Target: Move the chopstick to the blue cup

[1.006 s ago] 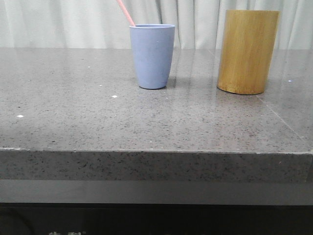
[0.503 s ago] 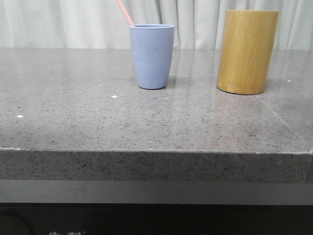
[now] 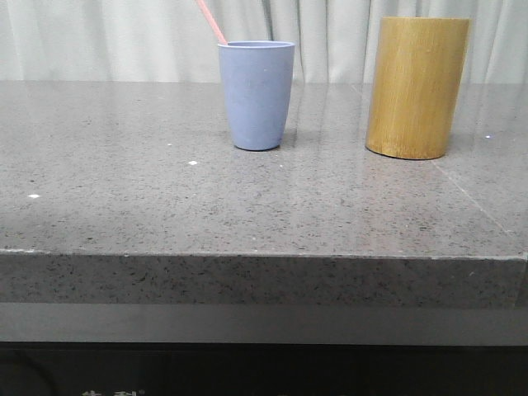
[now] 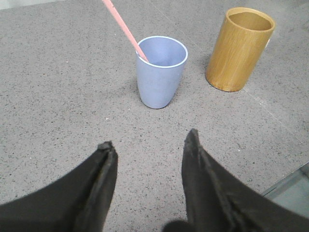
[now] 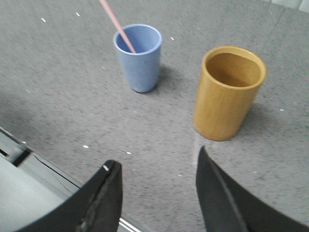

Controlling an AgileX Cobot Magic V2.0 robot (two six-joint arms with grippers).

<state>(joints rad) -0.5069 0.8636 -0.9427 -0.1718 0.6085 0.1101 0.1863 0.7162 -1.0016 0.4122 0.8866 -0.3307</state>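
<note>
L end effector (image 4: 147,145): fingers spread, nothing held, over grey worktop (image 3: 124,206). R end effector (image 5: 157,166): fingers spread, nothing held. Blue cup (image 3: 256,95): upright, mid-worktop, well beyond both. Chopstick (image 3: 211,21): standing in cup, long axis tilted, top end leaning up-left. Bamboo cylinder (image 3: 418,87): upright, right of cup, apart.

I am looking at what is reading as a staged test bench more than a lived-in kitchen. A grey speckled stone counter (image 3: 247,206) is filling the middle of the frame, its thick front edge running across the lower third. Pale pleated curtains (image 3: 107,37) are hanging across the whole top as a plain backdrop. Only two vessels are standing on the slab: a blue cup (image 3: 256,95) at upper centre and a bamboo holder (image 3: 417,87) at upper right.
</note>
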